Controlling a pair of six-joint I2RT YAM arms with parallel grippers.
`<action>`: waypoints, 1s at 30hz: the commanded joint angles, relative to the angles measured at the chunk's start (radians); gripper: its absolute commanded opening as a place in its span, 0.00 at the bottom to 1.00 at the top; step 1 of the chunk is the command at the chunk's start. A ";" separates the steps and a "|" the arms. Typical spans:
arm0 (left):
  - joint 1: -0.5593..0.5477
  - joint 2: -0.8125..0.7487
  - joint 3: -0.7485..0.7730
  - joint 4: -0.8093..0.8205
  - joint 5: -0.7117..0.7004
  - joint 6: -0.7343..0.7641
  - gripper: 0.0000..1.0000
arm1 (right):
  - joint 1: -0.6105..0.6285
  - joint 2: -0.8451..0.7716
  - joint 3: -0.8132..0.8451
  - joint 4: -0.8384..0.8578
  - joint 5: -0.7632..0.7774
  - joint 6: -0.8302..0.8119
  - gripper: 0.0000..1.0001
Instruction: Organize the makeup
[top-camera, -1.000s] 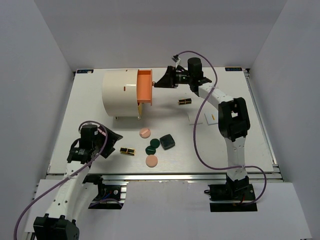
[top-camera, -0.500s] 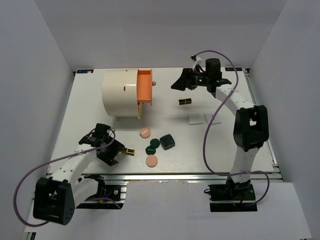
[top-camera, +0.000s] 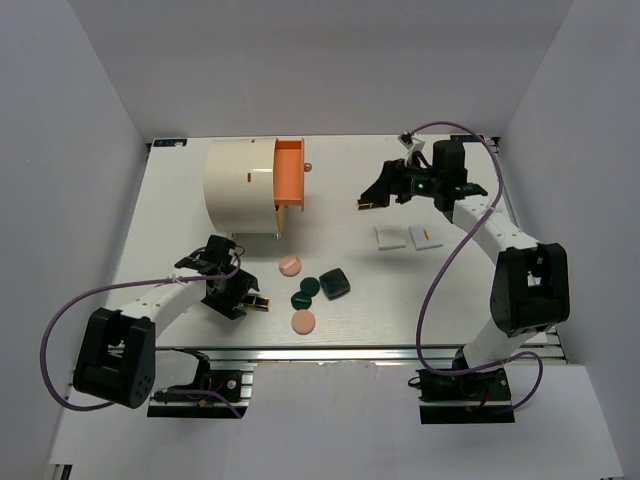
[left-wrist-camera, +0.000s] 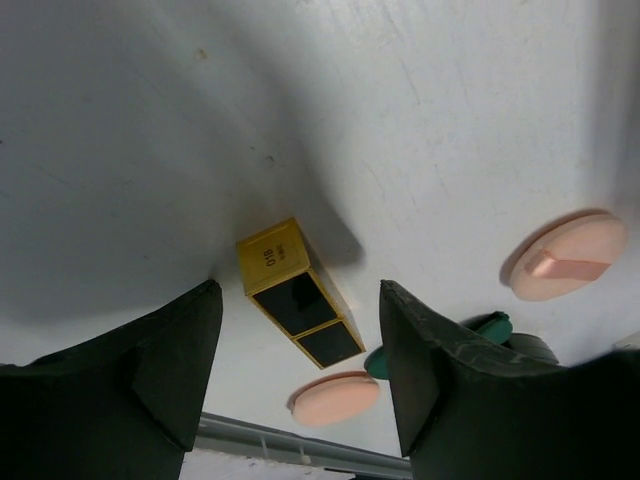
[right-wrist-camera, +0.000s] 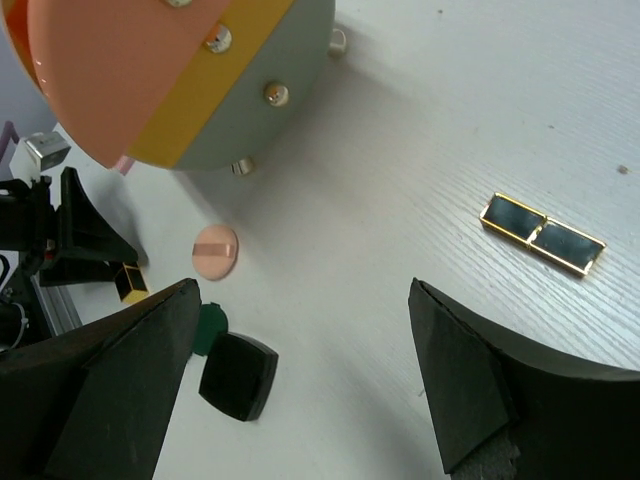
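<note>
Straddling a black-gold bar (left-wrist-camera: 297, 298), the left gripper (left-wrist-camera: 298, 330) is held open low over the table (left-wrist-camera: 150, 120). A strip of bare table is seen between the bar and each finger, so nothing is gripped. The bar lies flat near the front left of the table. Beyond it, two dark green discs (top-camera: 304, 292) are set close together, with one peach disc (top-camera: 290, 265) farther back and another peach disc (top-camera: 303, 322) nearer the front edge. A dark square compact (top-camera: 335, 284) is placed just right of the green discs.

The right gripper (top-camera: 368, 196) is spread fully wide at the far right, empty. A second black-gold bar (right-wrist-camera: 542, 234) lies on the table near its fingertips, untouched. Two white square tiles (top-camera: 406, 236) are laid side by side nearby. At the far left the cream cylinder (top-camera: 238, 188) is stood, its orange front (top-camera: 289, 182) turned toward the right gripper.
</note>
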 joint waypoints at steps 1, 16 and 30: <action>-0.006 0.032 -0.028 0.068 -0.014 -0.041 0.74 | -0.016 -0.049 -0.024 0.031 0.000 -0.031 0.89; -0.082 -0.188 0.070 0.004 -0.095 0.111 0.00 | -0.038 -0.147 -0.061 -0.052 -0.018 -0.267 0.89; -0.210 -0.168 0.683 -0.042 -0.231 0.655 0.00 | -0.053 -0.185 -0.158 -0.033 0.077 -0.498 0.27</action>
